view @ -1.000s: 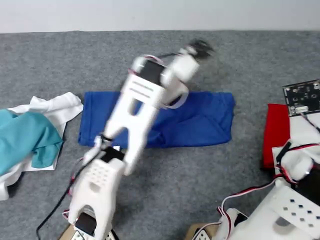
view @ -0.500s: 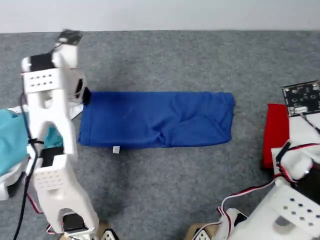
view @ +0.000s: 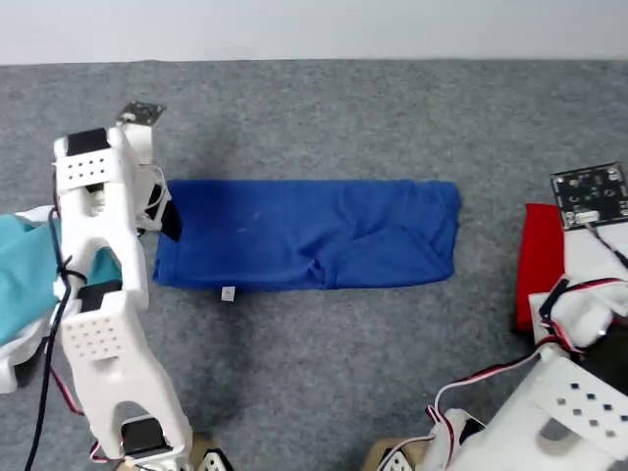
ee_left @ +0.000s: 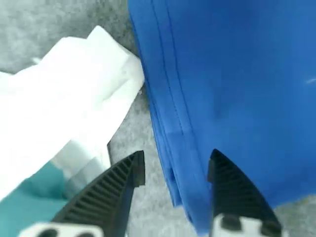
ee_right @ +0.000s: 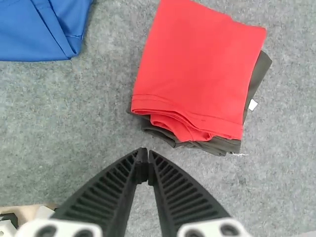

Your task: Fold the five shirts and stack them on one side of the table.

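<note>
Below left claw (ee_left: 177,159), blue shirt (ee_left: 237,74) edge

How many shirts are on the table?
5: blue shirt in the middle; white shirt and teal shirt heaped at one end; red shirt folded atop a dark shirt at the other. Others may be hidden.

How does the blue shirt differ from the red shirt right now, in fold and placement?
The blue shirt is a long strip; the red shirt is a compact rectangle. The blue shirt lies directly on the table; the red shirt sits atop a dark folded shirt. The open left gripper is at the blue shirt's end; the shut right gripper is clear of the red shirt. Both lie flat.
</note>
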